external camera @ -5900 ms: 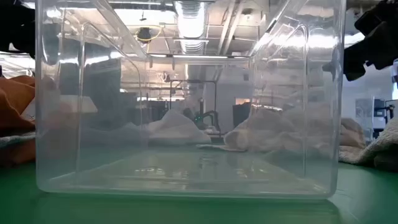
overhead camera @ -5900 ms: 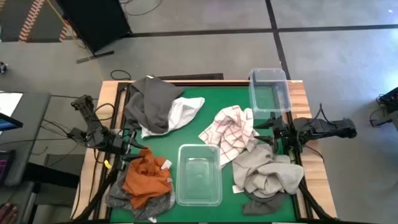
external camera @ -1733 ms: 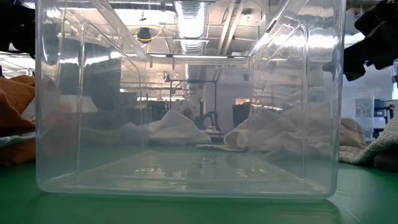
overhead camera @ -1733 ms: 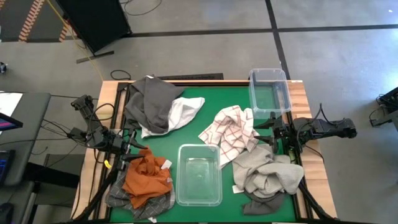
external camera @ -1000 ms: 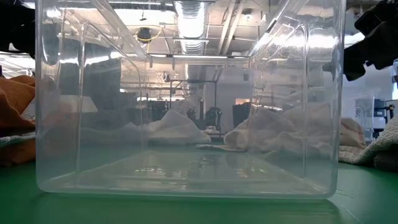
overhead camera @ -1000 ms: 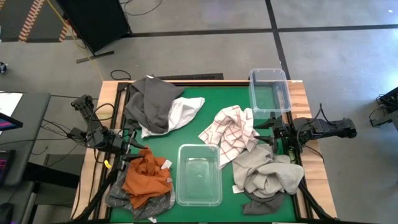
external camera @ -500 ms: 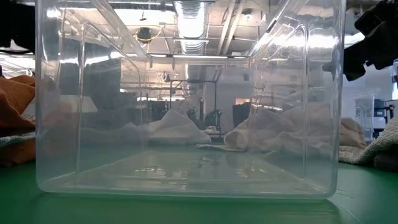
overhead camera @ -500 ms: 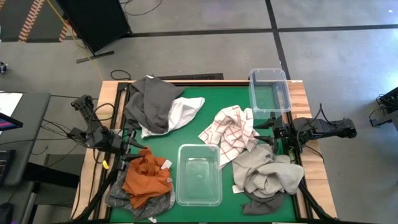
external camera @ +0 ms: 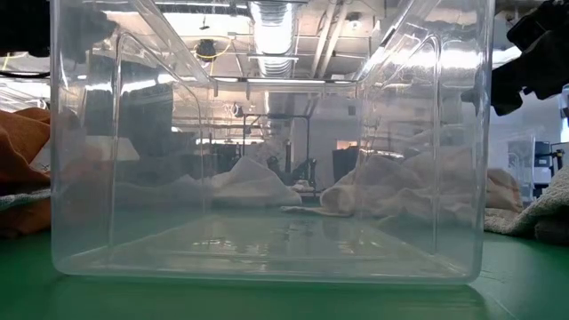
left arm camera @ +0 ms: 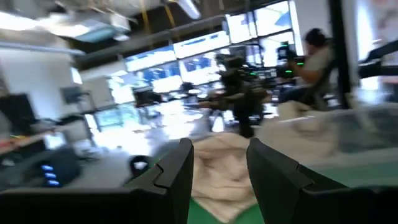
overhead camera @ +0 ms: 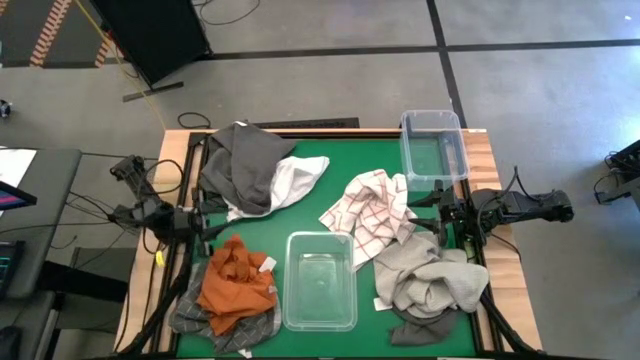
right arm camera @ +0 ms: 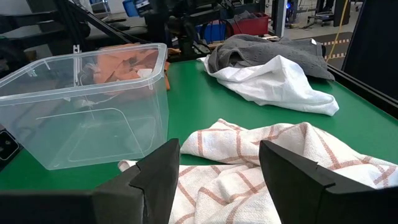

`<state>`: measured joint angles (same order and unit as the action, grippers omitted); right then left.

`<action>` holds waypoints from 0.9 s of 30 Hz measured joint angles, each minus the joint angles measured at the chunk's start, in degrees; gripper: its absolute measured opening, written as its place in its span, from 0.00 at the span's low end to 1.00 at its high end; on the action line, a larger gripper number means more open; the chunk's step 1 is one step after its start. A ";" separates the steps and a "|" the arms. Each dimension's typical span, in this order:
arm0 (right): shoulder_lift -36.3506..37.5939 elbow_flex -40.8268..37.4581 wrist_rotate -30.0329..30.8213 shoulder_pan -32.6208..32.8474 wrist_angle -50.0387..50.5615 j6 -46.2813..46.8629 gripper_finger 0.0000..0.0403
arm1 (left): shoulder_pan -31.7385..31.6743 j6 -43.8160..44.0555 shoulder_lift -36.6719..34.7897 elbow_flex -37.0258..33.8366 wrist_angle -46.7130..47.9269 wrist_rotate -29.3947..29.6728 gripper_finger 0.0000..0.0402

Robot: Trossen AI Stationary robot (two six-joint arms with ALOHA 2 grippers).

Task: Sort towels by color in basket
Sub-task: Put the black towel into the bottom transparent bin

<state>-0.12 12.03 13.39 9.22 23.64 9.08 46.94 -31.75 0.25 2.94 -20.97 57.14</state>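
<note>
No legible brand, label or writing is to be seen on any object. Two clear plastic bins are counted: one bin (overhead camera: pixel 320 280) is set at the near edge of the green table (overhead camera: pixel 340 165), and a second bin (overhead camera: pixel 433 145) is set at the far right corner. Seven towels are counted, none in a bin. Nearest on the left, a rust orange towel (overhead camera: pixel 237 285) is laid on a heathered grey towel (overhead camera: pixel 190 312); nearest on the right, a beige-grey towel (overhead camera: pixel 428 275) is heaped over a darker cloth. A red-checked white towel (overhead camera: pixel 372 208) is spread in the middle, and at the far left a dark grey towel (overhead camera: pixel 243 165) is draped over a white towel (overhead camera: pixel 298 178). The left gripper (overhead camera: pixel 204 224) is held at the table's left edge beside the orange towel, its fingers (left arm camera: pixel 180 171) parted and grasping nothing. The right gripper (overhead camera: pixel 437 213) is held at the right edge just beside the checked towel, its fingers (right arm camera: pixel 163 168) spread wide and empty.
</note>
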 joint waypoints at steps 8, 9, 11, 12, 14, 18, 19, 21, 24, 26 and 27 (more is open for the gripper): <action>-0.02 0.00 0.00 0.00 0.00 0.00 0.62 | -8.85 -4.23 1.47 2.11 -0.99 -3.17 0.49; -0.02 -0.02 0.02 0.02 0.00 -0.02 0.62 | -10.15 -4.21 2.09 2.43 -1.66 -4.00 0.52; -0.01 0.00 0.02 0.02 0.01 0.00 0.62 | -12.58 -4.15 3.74 3.30 -3.48 -5.81 0.56; -0.01 -0.01 0.01 0.01 0.00 0.00 0.62 | -13.63 -4.02 4.77 3.89 -3.99 -6.65 0.58; 0.00 0.00 0.02 0.02 0.00 -0.01 0.62 | -15.45 -3.35 7.13 5.52 -4.15 -8.11 0.61; -0.01 0.00 0.01 0.01 0.00 -0.01 0.62 | -18.65 -2.92 13.75 9.93 -4.24 -8.91 0.63; -0.01 -0.02 0.01 0.02 0.00 -0.01 0.62 | -19.42 -2.93 15.67 11.11 -4.13 -8.92 0.63; 0.00 0.00 0.00 0.02 0.00 0.00 0.62 | -21.04 -2.93 19.87 13.43 -4.00 -8.92 0.63; -0.01 0.00 0.00 0.02 0.00 -0.01 0.62 | -24.16 -2.94 26.26 17.61 -0.84 -7.69 0.63; 0.00 -0.02 0.00 0.00 0.00 0.00 0.62 | -26.73 -2.47 30.27 20.87 3.02 -5.49 0.63; 0.00 -0.01 0.02 0.02 0.00 0.00 0.62 | -28.25 -1.50 32.23 22.64 5.56 -4.61 0.63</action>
<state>-0.12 12.02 13.41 9.23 23.64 9.08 18.69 -33.25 32.48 25.58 -15.42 52.53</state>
